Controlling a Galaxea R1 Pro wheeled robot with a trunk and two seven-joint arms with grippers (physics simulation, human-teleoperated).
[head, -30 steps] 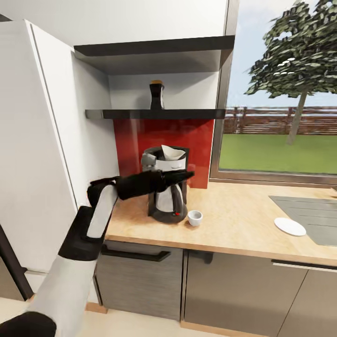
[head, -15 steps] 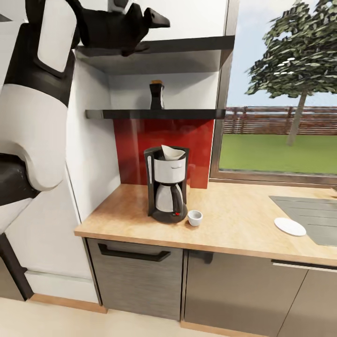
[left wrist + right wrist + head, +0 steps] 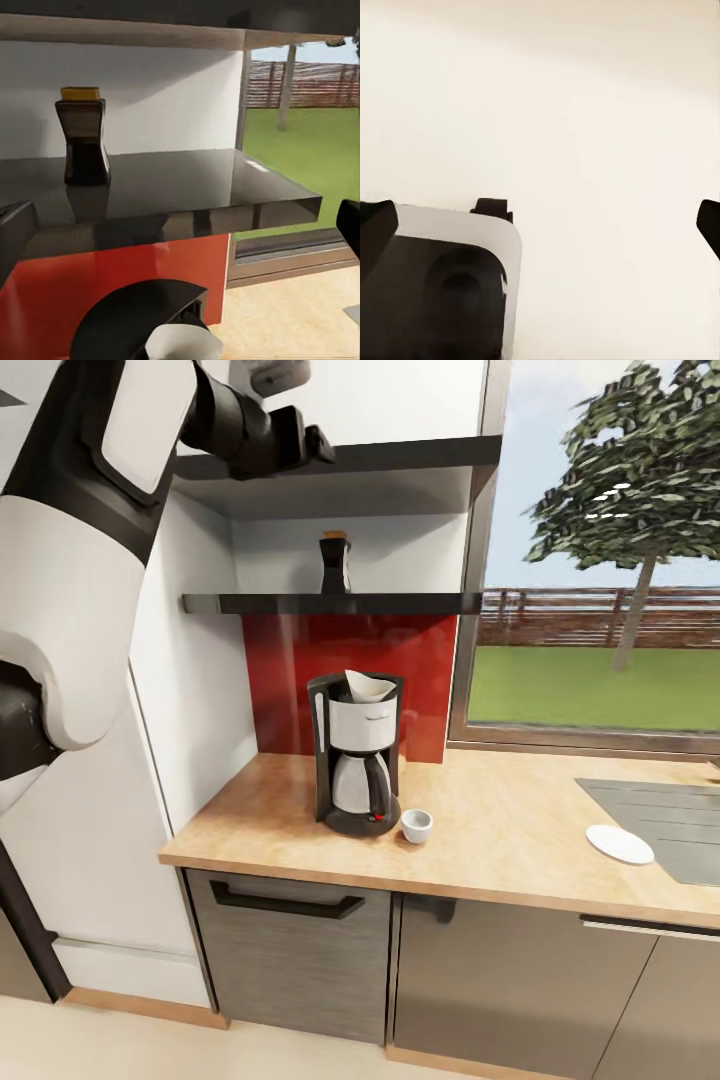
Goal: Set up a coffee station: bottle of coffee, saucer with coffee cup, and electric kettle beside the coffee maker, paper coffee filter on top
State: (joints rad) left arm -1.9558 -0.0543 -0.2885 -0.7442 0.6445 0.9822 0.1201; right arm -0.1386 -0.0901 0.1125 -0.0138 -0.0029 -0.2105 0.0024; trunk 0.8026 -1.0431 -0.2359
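Coffee bottle (image 3: 334,563), mid-frame on the shelf (image 3: 330,603), is being approached by the spread left tool (image 3: 300,440); a bump could topple it.

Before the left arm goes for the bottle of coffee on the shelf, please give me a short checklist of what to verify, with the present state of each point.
1. Bottle of coffee stands upright on the kitchen shelf: ok.
2. Left pincer is level with the bottle: not ok, it is up by the upper shelf board.
3. Left pincer is open and empty: ok, in the left wrist view its fingertips sit far apart.
4. Shelf around the bottle is free of other things: ok.
5. Paper coffee filter lies on top of the coffee maker: ok.
6. Coffee cup sits on the saucer: not ok, they are apart.
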